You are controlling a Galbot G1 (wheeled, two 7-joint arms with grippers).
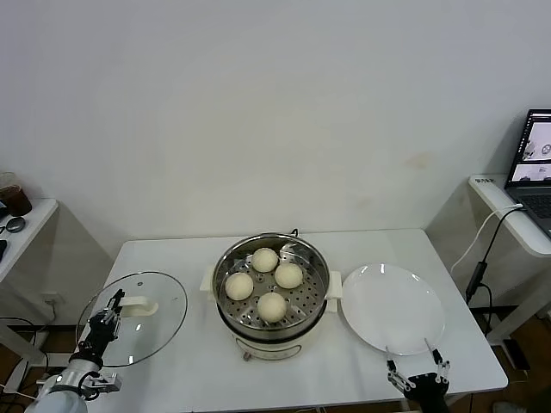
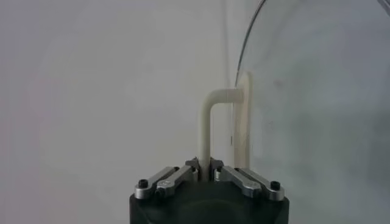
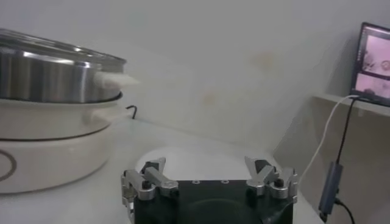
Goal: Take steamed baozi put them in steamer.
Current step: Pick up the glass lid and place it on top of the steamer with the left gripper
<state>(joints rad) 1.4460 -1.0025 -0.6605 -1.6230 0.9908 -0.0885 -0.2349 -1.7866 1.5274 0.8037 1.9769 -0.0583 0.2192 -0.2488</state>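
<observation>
Four buns (image 1: 265, 259) in steamer (image 1: 225, 311), left gripper (image 2: 205, 168) fingers clamped on glass lid (image 1: 164, 318) handle (image 2: 207, 122), lid lifted off tabletop (image 1: 482, 361), right gripper (image 1: 417, 367) fingers apart near plate (image 1: 392, 308).

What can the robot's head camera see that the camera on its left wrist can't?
Only the head view shows the four baozi in the steamer, the empty white plate, the laptop and the open right tool. Only the left wrist view shows, close up, the left tool shut on the lid's white handle. Both show the glass lid, the handle and the left tool.
</observation>
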